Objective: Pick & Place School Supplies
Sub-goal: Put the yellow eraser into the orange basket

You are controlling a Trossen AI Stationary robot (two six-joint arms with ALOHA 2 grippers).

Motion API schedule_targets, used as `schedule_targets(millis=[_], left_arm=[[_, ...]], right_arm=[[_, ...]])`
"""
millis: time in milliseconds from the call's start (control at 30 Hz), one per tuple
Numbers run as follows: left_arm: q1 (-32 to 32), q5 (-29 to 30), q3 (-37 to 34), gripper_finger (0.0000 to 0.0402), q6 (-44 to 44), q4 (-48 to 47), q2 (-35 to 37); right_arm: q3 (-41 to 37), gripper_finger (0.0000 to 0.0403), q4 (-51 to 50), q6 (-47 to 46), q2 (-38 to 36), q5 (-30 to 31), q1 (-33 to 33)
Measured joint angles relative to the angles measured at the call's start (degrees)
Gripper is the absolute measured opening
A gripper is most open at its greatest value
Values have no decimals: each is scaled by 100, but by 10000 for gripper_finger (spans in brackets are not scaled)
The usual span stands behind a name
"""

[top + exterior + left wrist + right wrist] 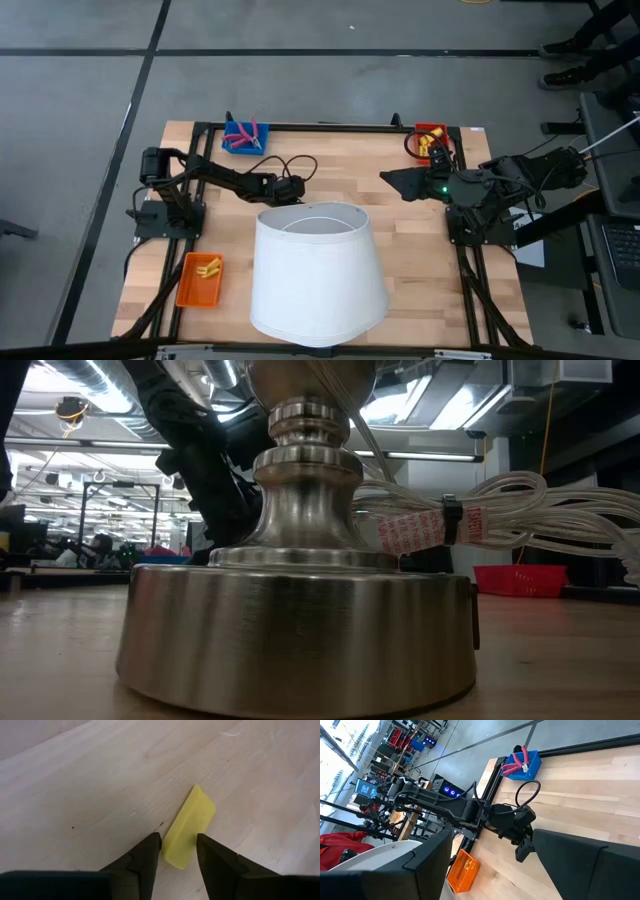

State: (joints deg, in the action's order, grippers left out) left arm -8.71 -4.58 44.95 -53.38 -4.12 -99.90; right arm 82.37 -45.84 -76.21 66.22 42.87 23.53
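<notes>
The left tool (178, 855) is set low over the pale wooden surface (90, 785), its two dark fingers (145, 857) parted on either side of the near end of a flat yellow rectangular block (190, 827). The block lies flat on the wood at a slant, and whether the fingers already press its sides cannot be told; a pinch across its narrow width appears to be the step in hand, which would explain why the jaws straddle it.

In the high view this left tool (291, 188) sits left of centre, just above the rim of the large white cone-shaped lampshade (318, 270) that fills the lower middle of the frame. The shade hides part of the surface, so the arm is probably stretched low beside it for that reason.

A blue plastic tray (244, 138) at the upper left holds pink-handled scissor-like pieces (243, 133), an orange plastic tray (199, 279) at the lower left holds small yellow pieces (210, 267), and a red plastic tray (431, 141) at the upper right holds more yellow items. Sorting by kind is suggested, so the orange tray seems the likely destination.

The right tool (390, 180) waits at the centre right, its fingers spread wide and empty.
</notes>
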Motion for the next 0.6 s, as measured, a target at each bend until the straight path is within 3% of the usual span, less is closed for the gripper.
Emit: schedule_targets(millis=[200,400,600], left_arm=[[-6,-104,0,106,2,-4,2],[-17,-222,0,15,9,45,17],[-12,-245,-2,2,11,93,58]], right_arm=[[0,283,0,18,2,-1,0],[0,283,0,20,2,-1,0],[0,283,0,20,2,0,0]])
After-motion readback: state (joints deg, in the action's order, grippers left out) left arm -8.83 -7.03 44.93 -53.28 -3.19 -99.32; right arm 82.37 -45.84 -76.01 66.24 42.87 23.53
